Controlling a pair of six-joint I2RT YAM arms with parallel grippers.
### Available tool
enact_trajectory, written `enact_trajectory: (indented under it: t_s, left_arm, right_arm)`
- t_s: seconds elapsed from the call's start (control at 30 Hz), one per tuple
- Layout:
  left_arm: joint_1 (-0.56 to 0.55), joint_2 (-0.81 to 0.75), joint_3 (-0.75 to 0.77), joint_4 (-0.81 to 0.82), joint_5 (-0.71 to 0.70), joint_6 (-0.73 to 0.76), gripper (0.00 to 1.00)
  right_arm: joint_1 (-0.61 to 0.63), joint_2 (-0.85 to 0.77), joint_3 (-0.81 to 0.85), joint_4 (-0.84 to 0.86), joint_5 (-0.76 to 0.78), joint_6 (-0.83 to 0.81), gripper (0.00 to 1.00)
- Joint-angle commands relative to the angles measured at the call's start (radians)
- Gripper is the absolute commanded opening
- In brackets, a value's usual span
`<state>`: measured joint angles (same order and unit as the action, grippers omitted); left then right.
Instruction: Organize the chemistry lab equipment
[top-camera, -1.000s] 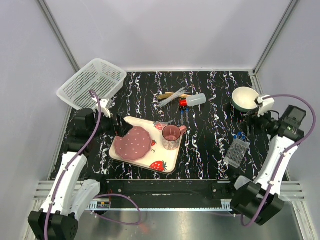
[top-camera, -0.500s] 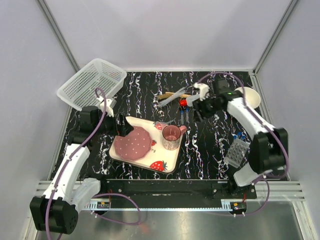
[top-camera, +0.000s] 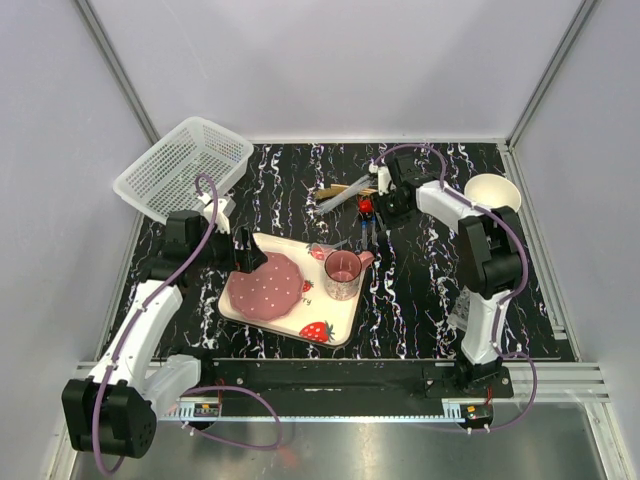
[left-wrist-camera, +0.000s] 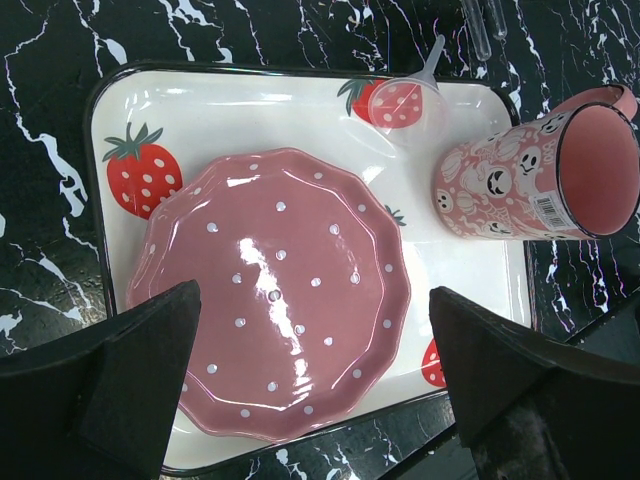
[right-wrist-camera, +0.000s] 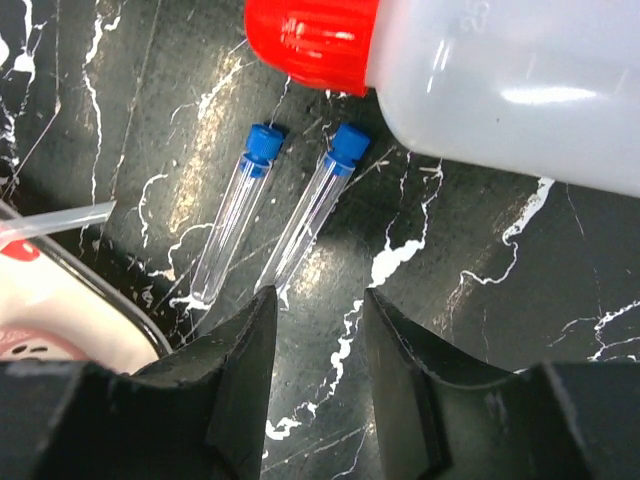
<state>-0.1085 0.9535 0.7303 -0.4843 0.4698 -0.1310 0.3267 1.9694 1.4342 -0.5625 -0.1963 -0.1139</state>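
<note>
Since a second ago the right arm has swung from the right edge of the overhead view to its upper middle, and its jaws have narrowed on the way. Now the right gripper (right-wrist-camera: 315, 345) hangs low over the table with a slim gap between its fingers, and it grasps nothing. Two tubes (right-wrist-camera: 305, 220) lie side by side just above it in the wrist view, blue ends toward the bottle (right-wrist-camera: 520, 90). That bottle rests on its side along the top of the frame, its red cap (right-wrist-camera: 315, 40) near them but apart. The left gripper (left-wrist-camera: 315, 340) hovers spread wide over the plate (left-wrist-camera: 270, 300) on the tray (left-wrist-camera: 300, 100), released. I judge the step to be picking one tube, so I want the jaws kept open enough to straddle only the right-hand one. I'd set them across its length near the middle and close softly, since it looks likely to roll into its neighbour.
</note>
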Motion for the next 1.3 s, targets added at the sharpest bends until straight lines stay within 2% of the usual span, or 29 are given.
enact_trajectory:
  t_s: [0.0, 0.27, 0.47, 0.77, 0.97, 1.03, 1.07, 1.13, 1.17, 1.23, 1.27]
  left_arm:
    - [0.004, 0.007, 0.012, 0.019, -0.008, 0.014, 0.99]
    - [0.003, 0.004, 0.012, 0.019, -0.003, 0.016, 0.99]
    - [0.003, -0.001, 0.012, 0.019, -0.005, 0.016, 0.99]
    - [0.004, -0.009, 0.014, 0.019, 0.003, 0.018, 0.99]
    - [0.003, -0.033, 0.011, 0.033, 0.039, -0.011, 0.99]
    - [0.003, -0.045, 0.003, 0.065, 0.072, -0.074, 0.99]
    - [0.003, -0.048, -0.014, 0.084, 0.123, -0.106, 0.97]
    - [0.001, -0.067, -0.037, 0.177, 0.191, -0.238, 0.94]
    - [0.001, -0.076, -0.067, 0.223, 0.254, -0.351, 0.93]
    - [-0.017, -0.116, -0.103, 0.392, 0.305, -0.474, 0.91]
    - [-0.035, -0.146, -0.132, 0.451, 0.308, -0.583, 0.91]
  right_arm:
    - [0.015, 0.028, 0.064, 0.049, 0.04, 0.039, 0.45]
    - [0.025, 0.086, 0.104, 0.032, 0.018, 0.06, 0.47]
    - [0.035, 0.129, 0.123, 0.019, 0.084, 0.06, 0.46]
    - [0.035, 0.057, 0.016, 0.03, 0.238, 0.016, 0.26]
    - [0.029, -0.044, -0.09, 0.044, 0.235, -0.018, 0.13]
    - [0.009, -0.108, -0.119, 0.046, 0.2, -0.02, 0.12]
    - [0.0, -0.136, -0.151, 0.047, 0.125, -0.018, 0.1]
    - [-0.044, -0.239, -0.182, 0.046, 0.04, -0.001, 0.1]
    - [-0.061, -0.316, -0.21, 0.042, -0.054, 0.003, 0.09]
    - [-0.121, -0.395, -0.228, 0.023, -0.153, 0.028, 0.09]
    - [-0.136, -0.465, -0.228, 0.004, -0.255, 0.033, 0.09]
